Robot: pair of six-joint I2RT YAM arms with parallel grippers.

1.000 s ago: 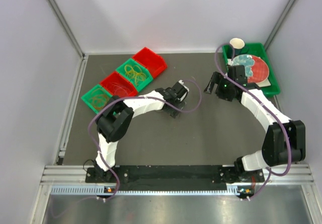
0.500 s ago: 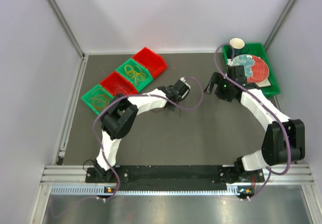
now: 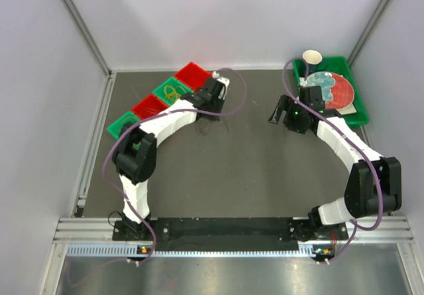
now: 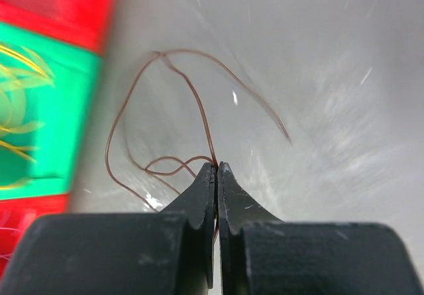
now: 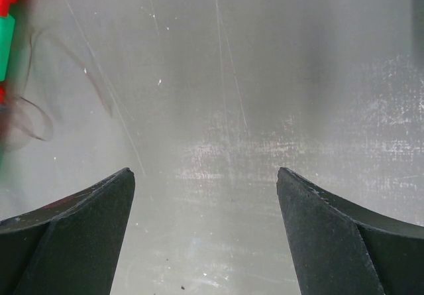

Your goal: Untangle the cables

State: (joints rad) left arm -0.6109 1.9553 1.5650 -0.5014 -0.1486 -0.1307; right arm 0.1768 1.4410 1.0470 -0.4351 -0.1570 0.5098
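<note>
Top cam: L arm is stretching far fwd, elbow low, wrist ending at approx 11 o'clock of the table [image 3: 245,176]. L gripper [image 3: 215,88] is hanging just beside the row of bins [image 3: 147,107], near its red end bin [image 3: 193,73].

L wrist cam (blurred): L gripper [image 4: 216,166] tips are pressing fully together, pinching the dark brown cable [image 4: 197,103]. The cable is looping out toward 12 and 10 o'clock from the pinch, free end trailing to 2 o'clock. Cannot tell if it is touching the table. Yellow cables [image 4: 13,103] are lying in the green bin [image 4: 59,142] at 9 o'clock.

R arm is arcing fwd, wrist at approx 1 o'clock, just beside the green tray [image 3: 358,117]. R gripper [image 3: 277,113] is pointing toward 9 o'clock. R wrist cam: R gripper [image 5: 205,176] fingers are standing wide apart, gripping nothing; the dark brown cable [image 5: 99,91] is showing faintly at 10 o'clock.
</note>
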